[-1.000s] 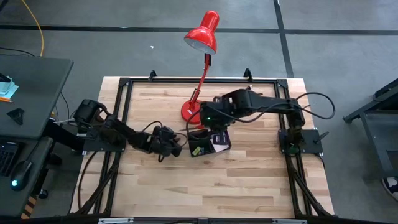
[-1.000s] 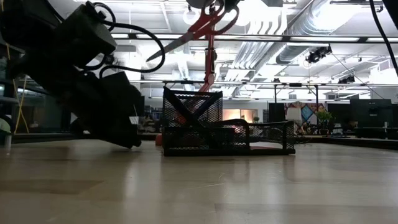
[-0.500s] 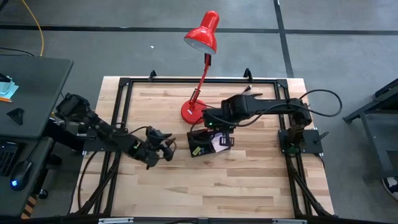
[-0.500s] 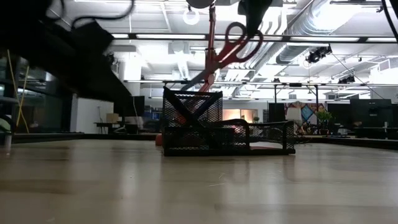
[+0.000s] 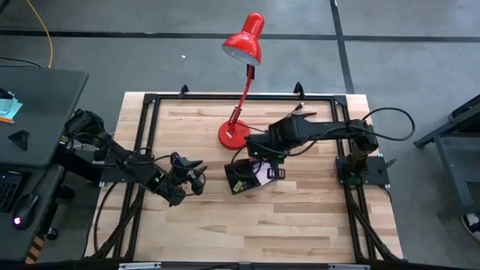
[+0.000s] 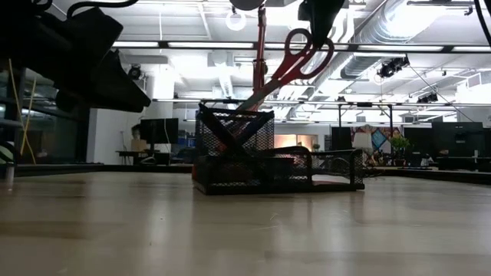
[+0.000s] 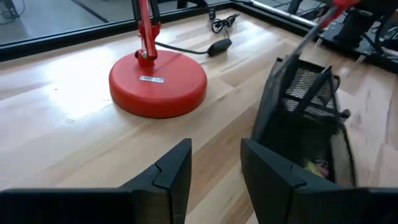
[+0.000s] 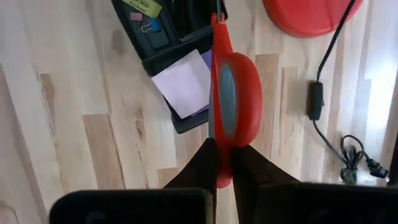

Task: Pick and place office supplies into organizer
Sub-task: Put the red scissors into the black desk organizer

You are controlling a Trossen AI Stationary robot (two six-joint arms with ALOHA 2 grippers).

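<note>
Wooden tabletop (image 5: 300,225), red lamp (image 5: 238,75) at the back, black mesh organizer (image 6: 261,153) mid-table.

Right gripper (image 8: 221,165) is clamped shut on one handle loop of the red scissors (image 6: 295,57), directly above the organizer. Scissors hang tilted below the fingers, blades angling down toward the tall mesh cup, tips at or just inside its rim; can't tell which. Purple sticky pad (image 8: 185,84) lies in the low tray under the gripper.

Left gripper (image 7: 214,180) hovers off to the side, jaws partly apart, nothing between them; organizer just ahead of it, lamp base (image 7: 158,84) further ahead.

Risks, as I judge them:
- Grip on a single loop means the scissors can pivot, so the tips may catch the mesh or rim instead of sliding in.
- Blades dragging on the cup could shove or tip the light organizer; nothing is bracing it.
- Releasing at this tilt may leave the scissors leaning out, or toppling onto the table.
- Lamp stem is close beside the right arm; swing could clip it.
</note>
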